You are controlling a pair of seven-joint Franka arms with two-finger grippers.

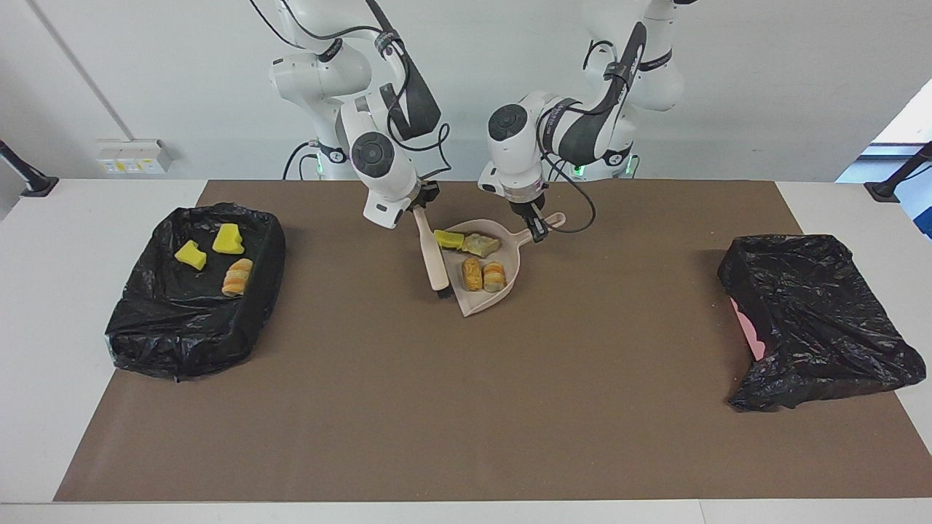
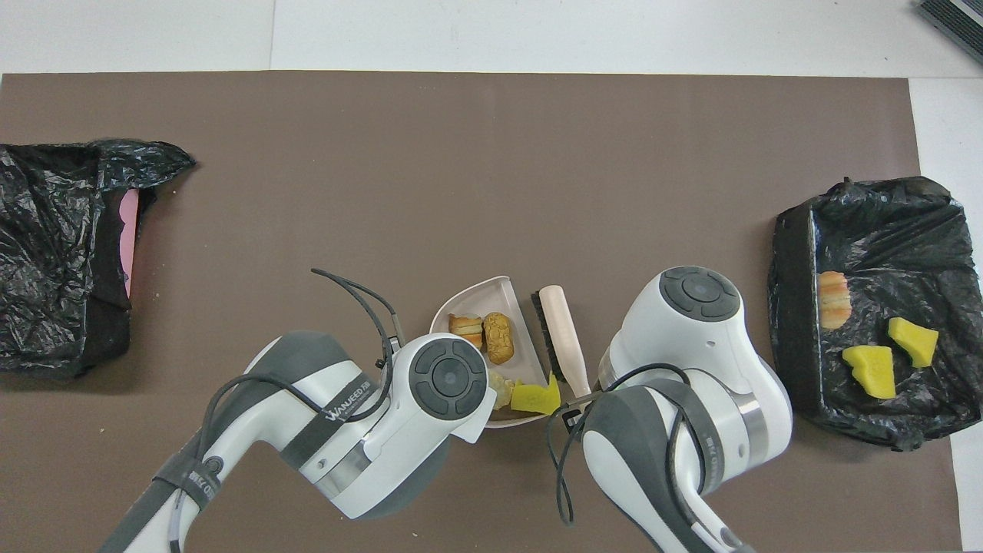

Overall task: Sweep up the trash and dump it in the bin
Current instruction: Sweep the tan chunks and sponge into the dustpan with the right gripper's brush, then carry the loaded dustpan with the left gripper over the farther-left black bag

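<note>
A beige dustpan (image 1: 508, 256) (image 2: 470, 293) lies on the brown mat in front of the robots. My left gripper (image 1: 537, 228) is shut on its handle. In the pan lie trash pieces: a yellow sponge (image 1: 449, 239) (image 2: 536, 398), a pale lump (image 1: 480, 244) and two orange-brown rolls (image 1: 472, 274) (image 1: 494, 276). My right gripper (image 1: 421, 199) is shut on the beige brush (image 1: 434, 255) (image 2: 562, 338), which slants down just outside the pan's open mouth, toward the right arm's end. The black-lined bin (image 1: 145, 342) (image 2: 791, 307) at that end holds two yellow sponges and a roll.
A second container wrapped in a black bag (image 1: 815, 320) (image 2: 54, 253), with some pink showing at its edge, sits at the left arm's end of the table. The brown mat (image 1: 466, 407) covers most of the tabletop.
</note>
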